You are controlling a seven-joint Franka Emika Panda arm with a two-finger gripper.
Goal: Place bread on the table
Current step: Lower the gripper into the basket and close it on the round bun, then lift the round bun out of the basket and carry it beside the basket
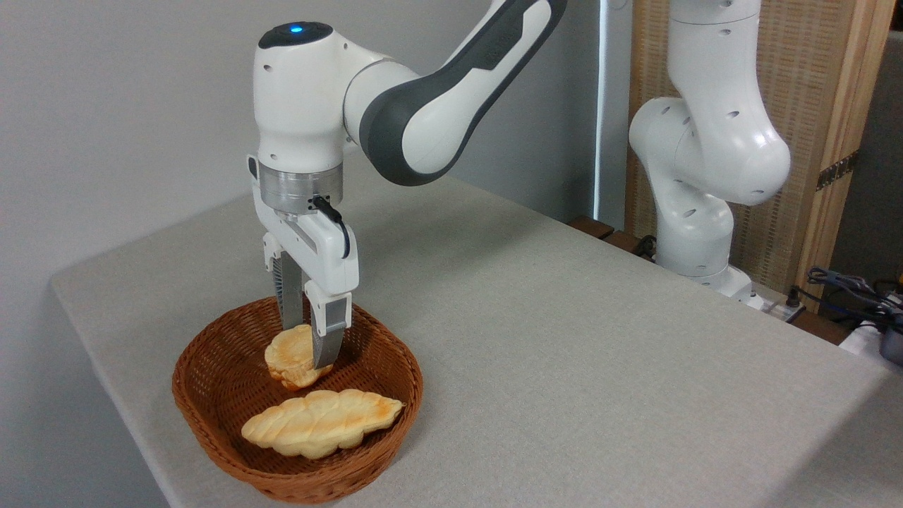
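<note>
the tool [307, 346] points straight down into the brown wicker basket [211, 381] near the left front of the grey-beige surface [564, 339], its two fingers [326, 331] open on either side of the small round golden-brown bun [288, 360]. the bun sits tilted inside the basket, toward its back. the longer pale braided loaf [321, 422] lies in front of it in the same basket.
</note>
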